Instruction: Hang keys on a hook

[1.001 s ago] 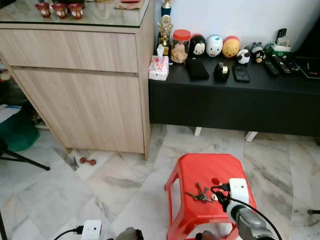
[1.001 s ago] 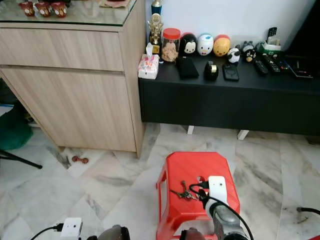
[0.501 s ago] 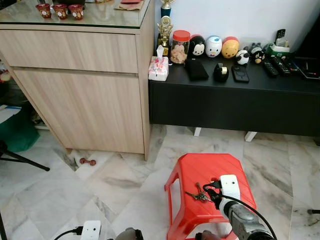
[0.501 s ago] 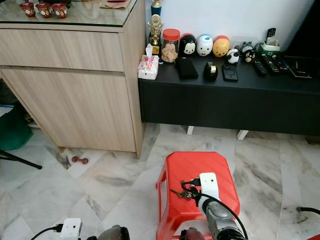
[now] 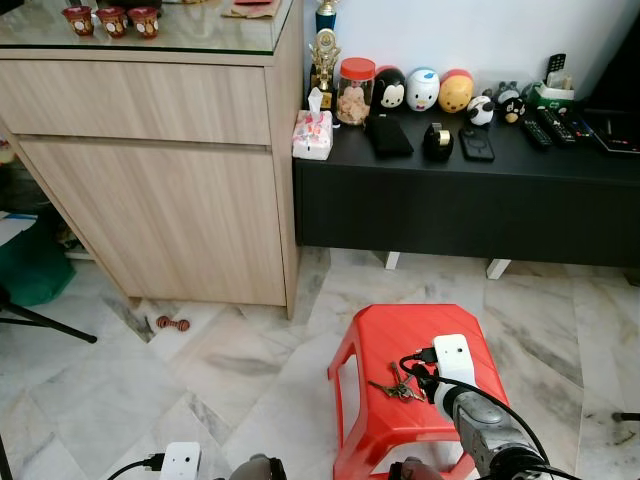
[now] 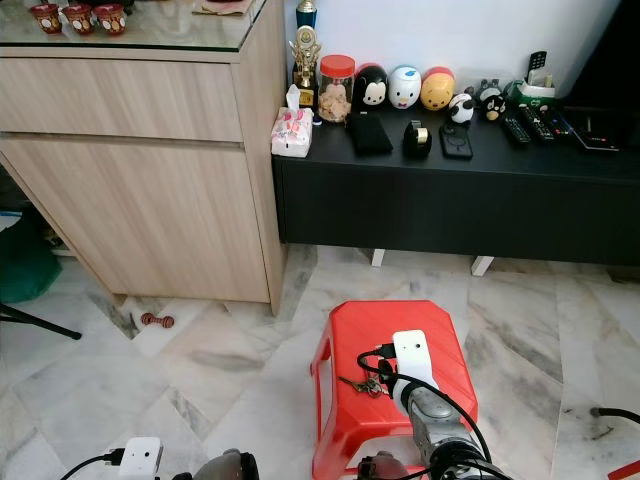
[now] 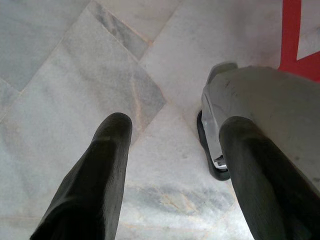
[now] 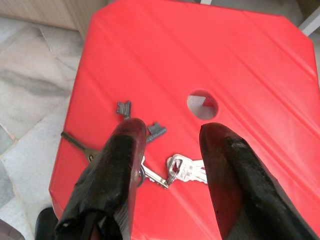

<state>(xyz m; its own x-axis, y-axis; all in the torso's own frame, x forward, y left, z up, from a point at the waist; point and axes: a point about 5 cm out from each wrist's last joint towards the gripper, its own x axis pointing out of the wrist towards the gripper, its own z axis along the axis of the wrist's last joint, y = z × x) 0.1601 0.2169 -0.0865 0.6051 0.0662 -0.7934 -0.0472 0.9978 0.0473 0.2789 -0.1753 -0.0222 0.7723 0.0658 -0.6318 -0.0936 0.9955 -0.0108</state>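
Observation:
A bunch of metal keys lies on the seat of a red plastic stool near its front left part, also seen as the keys. My right gripper hovers just above the keys, open, with the bunch under and between its two black fingers. In the eye views the right wrist reaches over the stool seat. My left gripper hangs low over the marble floor, open and holding nothing.
A light wood cabinet stands at the left. A low black console with jars, figurines and remotes runs along the back wall. A small red object lies on the marble floor.
My right wrist has drawn a little left and nearer over the stool, closing in above the keys. The camera has shifted slightly. The keys have not moved.

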